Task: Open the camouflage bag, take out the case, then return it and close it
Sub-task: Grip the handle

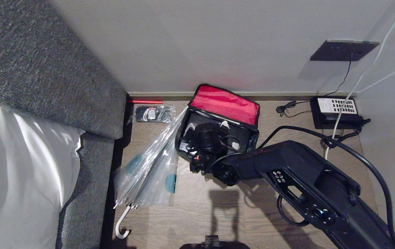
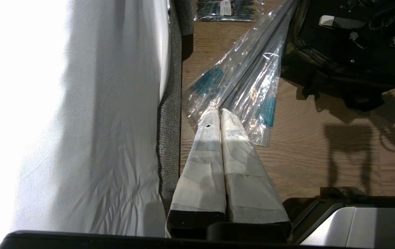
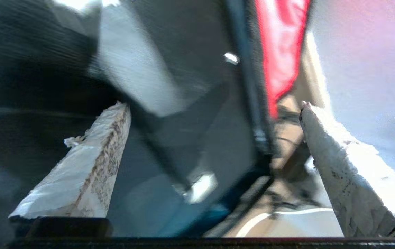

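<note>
The camouflage bag (image 1: 218, 133) lies open on the wooden floor (image 1: 253, 207) at the far side, close to the wall (image 1: 197, 41). Its lid (image 1: 224, 103) is flipped back toward the wall and shows a red lining. Dark contents fill the interior; no separate case can be told apart. The right hand (image 3: 214, 138) is at the near edge of the bag, over the opening, with its fingers (image 3: 90, 166) spread wide apart and nothing held between them. The right arm (image 1: 297, 180) reaches in from the near right. A clear plastic-wrapped umbrella (image 1: 152, 166) lies just left of the bag, its tip touching the bag's left edge and its white hooked handle (image 1: 123, 226) nearest. A small packet (image 1: 153, 113) lies at the far left. The grey bed frame (image 1: 90, 114) and white sheet (image 1: 17, 173) border the left. A telephone (image 1: 336, 110) sits far right. The left hand (image 2: 220, 114) hangs near the bed edge with its fingers pressed together, empty.
</note>
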